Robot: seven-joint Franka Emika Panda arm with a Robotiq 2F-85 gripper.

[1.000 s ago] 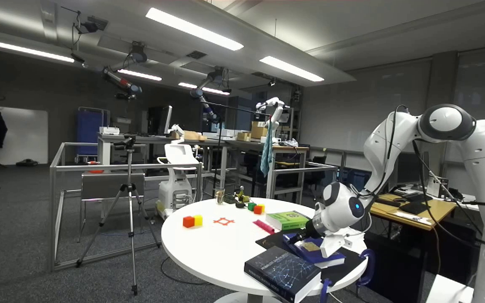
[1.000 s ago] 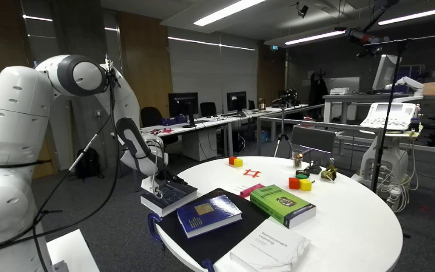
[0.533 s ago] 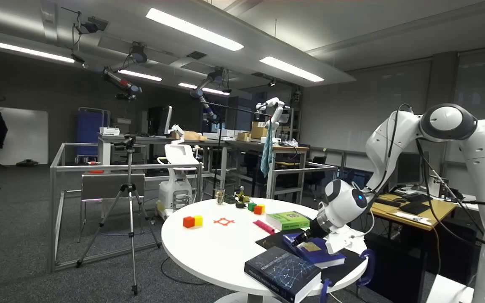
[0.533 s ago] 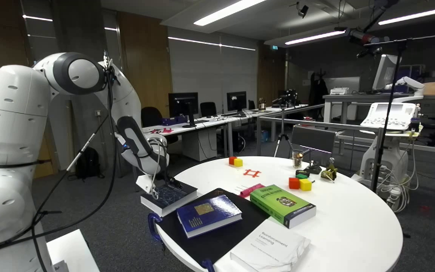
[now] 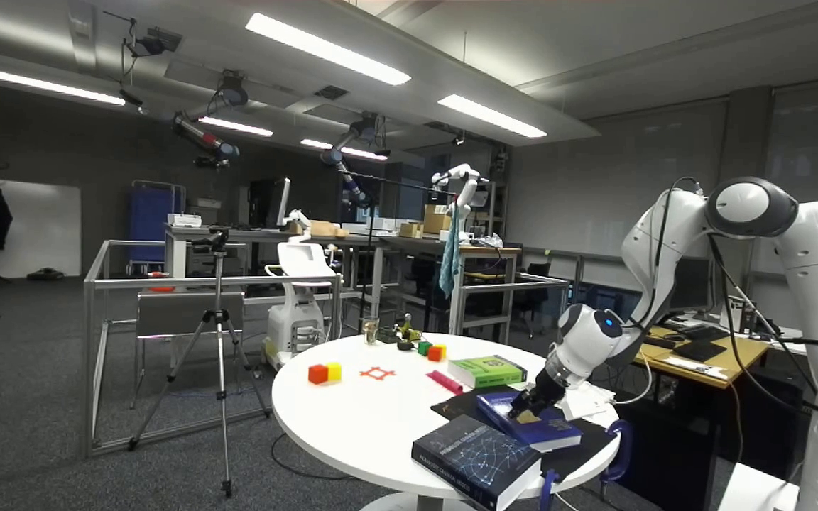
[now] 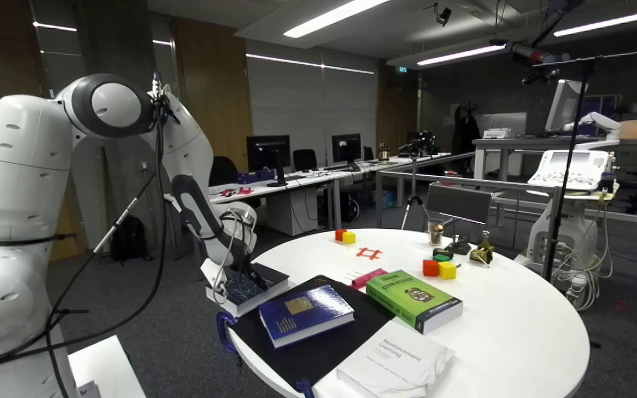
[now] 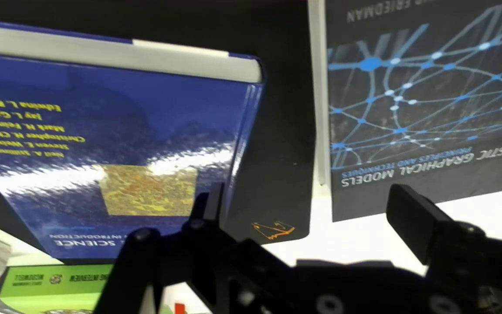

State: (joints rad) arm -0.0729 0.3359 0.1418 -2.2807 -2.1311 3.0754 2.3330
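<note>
Widely parted fingers (image 7: 413, 220), seemingly above the black mat (image 7: 281, 152) gap between blue book (image 7: 120, 126) and dark book (image 7: 429, 109) edges.

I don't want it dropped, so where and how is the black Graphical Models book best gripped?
Probably by the spine-side corner of the black book that seems to jut past the rim of the table. Bring the open gripper in level from outside, one jaw above, one below: the book lies flat, so elsewhere the table blocks its underside.
</note>
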